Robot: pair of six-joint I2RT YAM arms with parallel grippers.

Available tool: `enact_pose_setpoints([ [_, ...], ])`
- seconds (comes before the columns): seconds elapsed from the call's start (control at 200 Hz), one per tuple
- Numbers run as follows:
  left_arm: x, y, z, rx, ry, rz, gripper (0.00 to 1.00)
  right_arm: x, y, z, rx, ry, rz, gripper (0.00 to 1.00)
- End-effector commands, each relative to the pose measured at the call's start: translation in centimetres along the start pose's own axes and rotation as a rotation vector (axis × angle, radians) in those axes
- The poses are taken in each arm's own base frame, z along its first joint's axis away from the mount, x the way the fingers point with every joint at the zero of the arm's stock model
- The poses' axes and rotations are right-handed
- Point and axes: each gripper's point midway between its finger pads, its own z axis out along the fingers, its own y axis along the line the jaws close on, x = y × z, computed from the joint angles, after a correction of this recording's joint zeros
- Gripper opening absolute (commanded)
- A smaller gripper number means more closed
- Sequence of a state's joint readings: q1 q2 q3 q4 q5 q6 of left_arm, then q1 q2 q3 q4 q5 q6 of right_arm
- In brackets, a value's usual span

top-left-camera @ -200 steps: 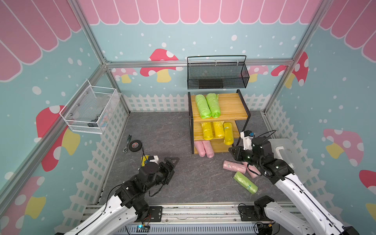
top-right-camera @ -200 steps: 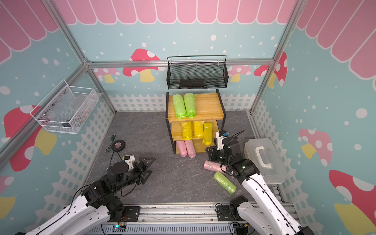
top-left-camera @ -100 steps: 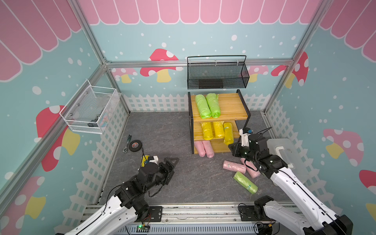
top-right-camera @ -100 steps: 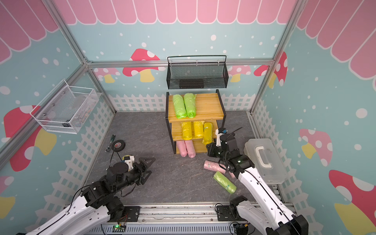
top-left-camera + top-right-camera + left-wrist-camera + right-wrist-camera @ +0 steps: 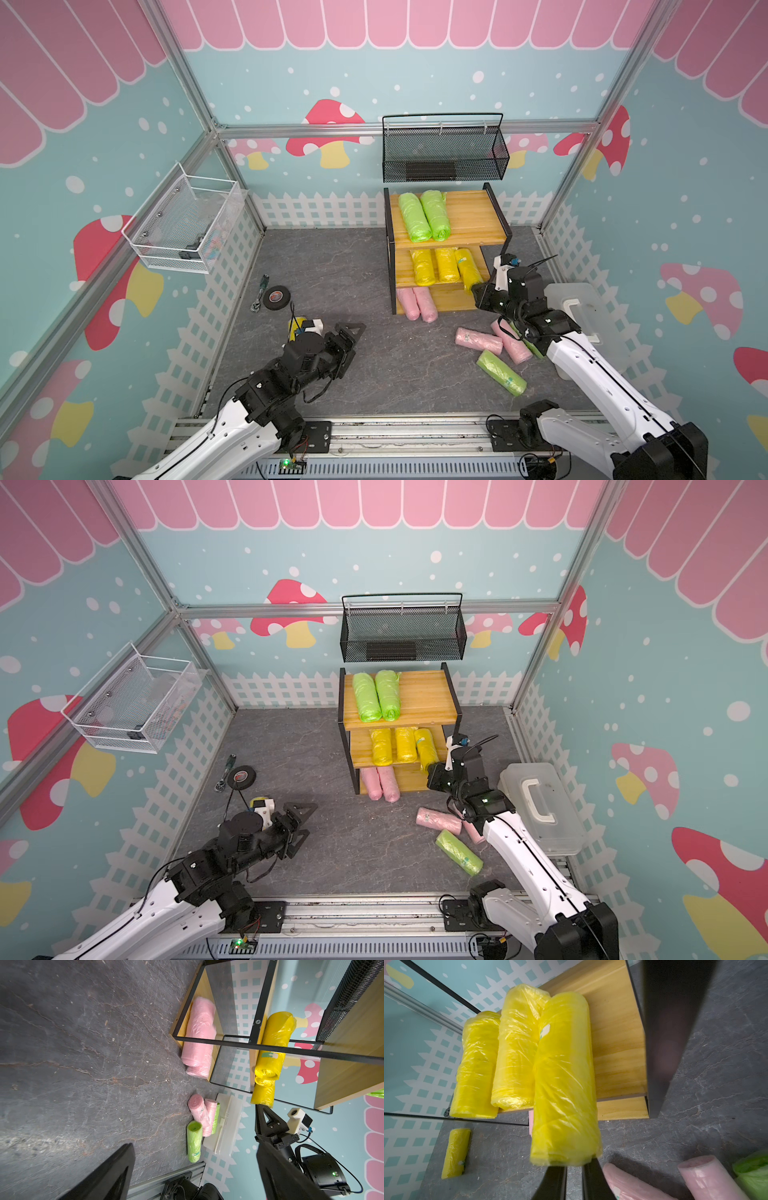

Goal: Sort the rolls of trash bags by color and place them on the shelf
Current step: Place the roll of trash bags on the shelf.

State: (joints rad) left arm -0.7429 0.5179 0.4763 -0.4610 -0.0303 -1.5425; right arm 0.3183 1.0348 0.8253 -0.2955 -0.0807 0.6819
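Tips of closed right claw [image 5: 574, 1167] touch overhanging yellow roll [image 5: 564, 1084].

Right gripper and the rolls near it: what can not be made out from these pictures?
- Right gripper: right wrist view, the end of the yellow roll hides its tips; pinching or only touching, unclear.
- One green roll on the floor: both top views, right arm covers nearly all.
- White wire basket: contents too small behind mesh, both top views.

The left end effector [image 5: 354, 343] hovers, jaws spread wide; the right end effector [image 5: 477, 291] extends, pinched closed.
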Motion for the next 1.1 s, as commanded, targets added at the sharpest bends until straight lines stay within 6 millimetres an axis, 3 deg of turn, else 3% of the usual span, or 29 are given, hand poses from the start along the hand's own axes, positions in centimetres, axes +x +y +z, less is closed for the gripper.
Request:
enact_pose_setpoints([
  [0.0,0.1,0.5,0.0,-0.025,0.000,0.032,0.94,-2.3,0.4,-0.2,-0.012,-0.087,0.015,0.15],
  [0.43,0.1,2.6,0.3,-0.164,0.011,0.149,0.94,-3.8,0.8,1.4,-0.044,-0.107,0.034,0.18],
  [0.67,-1.6,3.4,-0.7,-0.278,-0.046,0.252,0.95,-3.7,1.0,0.4,-0.068,-0.117,0.035,0.50],
  [0.745,-2.1,3.6,-0.9,-0.306,-0.054,0.270,0.95,-3.2,0.8,-0.2,-0.070,-0.117,0.037,0.54],
  [0.815,-2.4,4.0,-0.9,-0.322,-0.050,0.264,0.95,-2.8,0.6,-0.9,-0.068,-0.125,0.044,0.54],
  [0.966,-2.7,4.6,-0.9,-0.337,-0.039,0.254,0.95,-1.4,0.0,-1.9,-0.080,-0.141,0.080,0.42],
  [1.096,-3.2,4.6,-1.2,-0.344,-0.052,0.264,0.95,-0.4,-0.4,-1.4,-0.098,-0.133,0.118,0.32],
])
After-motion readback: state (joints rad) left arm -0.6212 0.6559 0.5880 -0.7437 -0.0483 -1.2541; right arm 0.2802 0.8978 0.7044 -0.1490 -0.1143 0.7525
